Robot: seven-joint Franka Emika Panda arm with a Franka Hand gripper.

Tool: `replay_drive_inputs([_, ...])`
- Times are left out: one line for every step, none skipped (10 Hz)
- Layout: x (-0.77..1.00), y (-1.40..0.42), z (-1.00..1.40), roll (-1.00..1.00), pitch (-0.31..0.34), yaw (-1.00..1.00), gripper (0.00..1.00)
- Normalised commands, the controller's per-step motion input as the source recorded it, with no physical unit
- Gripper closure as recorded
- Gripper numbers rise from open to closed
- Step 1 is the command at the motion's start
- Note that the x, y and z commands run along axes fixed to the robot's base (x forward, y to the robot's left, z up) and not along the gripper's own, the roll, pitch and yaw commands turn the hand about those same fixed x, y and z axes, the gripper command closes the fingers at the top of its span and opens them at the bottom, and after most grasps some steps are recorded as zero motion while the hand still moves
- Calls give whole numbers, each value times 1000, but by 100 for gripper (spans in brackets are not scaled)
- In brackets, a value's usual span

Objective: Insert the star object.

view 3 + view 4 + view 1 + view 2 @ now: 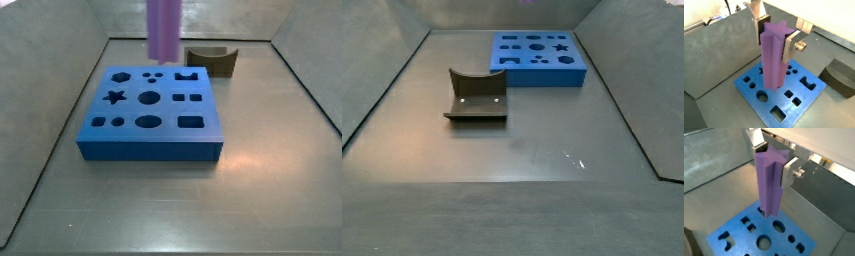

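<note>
My gripper [775,37] is shut on the top of the star object [773,62], a tall purple peg with ridged sides, and holds it upright; both wrist views show this [775,162]. The peg [768,183] hangs above the blue block [811,92] with shaped holes. In a side view the peg [163,30] comes down from the top edge and its lower end is above the far edge of the block [154,140], apart from it. The star hole [115,97] is on the block's left side. The gripper is out of both side views.
A small dark olive curved piece [211,60] stands on the floor beyond the block; it also shows in a side view [476,95] in front of the block [536,70]. Grey walls [54,90] enclose the floor on all sides.
</note>
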Motion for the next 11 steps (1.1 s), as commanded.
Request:
replay_drive_inputs([-594,306,-1000,96,-171,529,100])
replay_drive_inputs([-774,277,-1000,80,-129,406,100])
replay_drive_inputs([-823,329,-983,0,-44,360,100])
replay_drive_inputs([-774,320,-900,-46,0,389,100])
replay_drive_inputs([-1000,431,-423,0,-144,49,100])
replay_drive_inputs([-720,366,-229,0,-131,0,100])
replay_drive_inputs([-471,263,-214,-21,-107,0,100])
replay_drive_inputs([-300,34,-123,-16,-80,77,100])
replay_drive_inputs([-126,-34,-89,0,-59,309,100])
replay_drive_inputs([-3,-180,-123,0,-40,397,100])
replay_drive_inputs([0,-229,-131,0,-27,357,100])
